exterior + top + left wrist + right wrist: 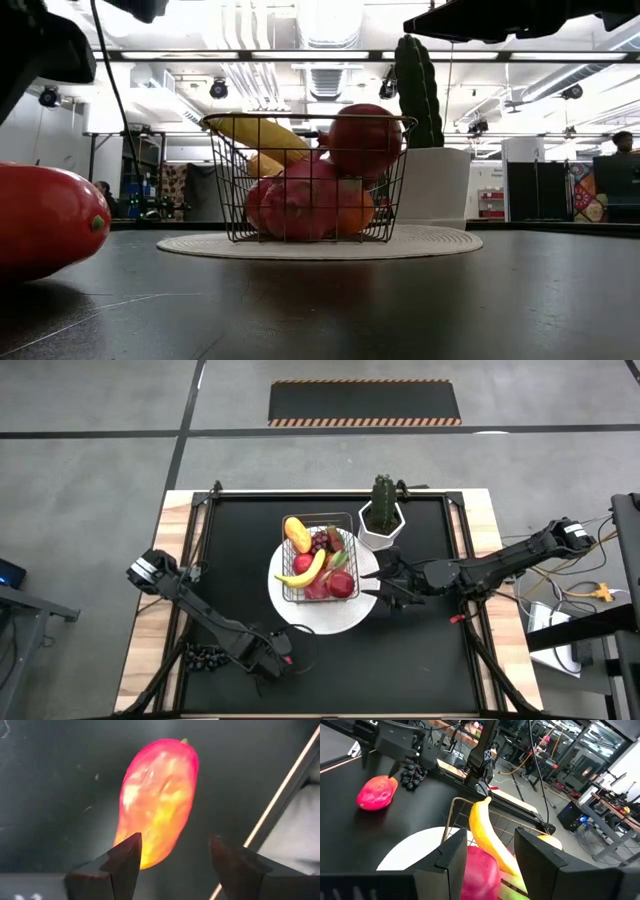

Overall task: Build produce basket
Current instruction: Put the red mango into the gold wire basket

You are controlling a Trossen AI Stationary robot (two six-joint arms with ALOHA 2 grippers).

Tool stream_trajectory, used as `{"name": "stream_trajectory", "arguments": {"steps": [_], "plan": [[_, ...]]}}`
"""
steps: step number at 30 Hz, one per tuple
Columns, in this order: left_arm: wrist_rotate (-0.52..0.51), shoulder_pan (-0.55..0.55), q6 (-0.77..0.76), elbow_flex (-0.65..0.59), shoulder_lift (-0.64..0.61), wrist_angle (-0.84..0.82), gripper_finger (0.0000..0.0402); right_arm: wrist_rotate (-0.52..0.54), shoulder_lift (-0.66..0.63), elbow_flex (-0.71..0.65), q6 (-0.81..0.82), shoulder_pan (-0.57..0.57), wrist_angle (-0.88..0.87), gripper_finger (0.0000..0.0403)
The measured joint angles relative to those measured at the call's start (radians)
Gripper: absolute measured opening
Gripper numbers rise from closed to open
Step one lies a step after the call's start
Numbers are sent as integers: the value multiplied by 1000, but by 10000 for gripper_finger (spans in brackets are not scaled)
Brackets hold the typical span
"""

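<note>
The wire basket (318, 560) stands on a round white plate (345, 618) at the table's middle. It holds a banana (487, 835), red apples, an orange piece and grapes. A red-and-yellow mango (160, 795) lies on the black mat near the table's near edge. My left gripper (175, 855) hangs open above the mango's end, one finger to either side, clear of it. My right gripper (495, 855) is open and hovers above the basket's right rim (452, 812), over the plate's right side (385, 588).
A green cactus in a white pot (382, 515) stands just beyond the basket's far right corner. A bunch of dark grapes (205, 657) lies at the mat's near left edge, left of the mango. Bare black mat lies near and right of the plate.
</note>
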Motion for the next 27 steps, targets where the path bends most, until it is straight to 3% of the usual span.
{"name": "stream_trajectory", "arguments": {"steps": [4,8,12,17,27], "plan": [[-26,-15,91,-1,0,-53,236,0,0,0,8,0,-2,150],[-125,-32,120,-12,1,-52,277,0,0,0,15,0,-4,150],[-135,-38,137,-28,1,-23,306,0,0,0,14,0,-4,150],[-131,-43,138,-79,1,109,310,0,1,0,14,0,-4,150],[-130,-42,139,-154,1,151,309,0,0,0,13,0,-5,150]]}}
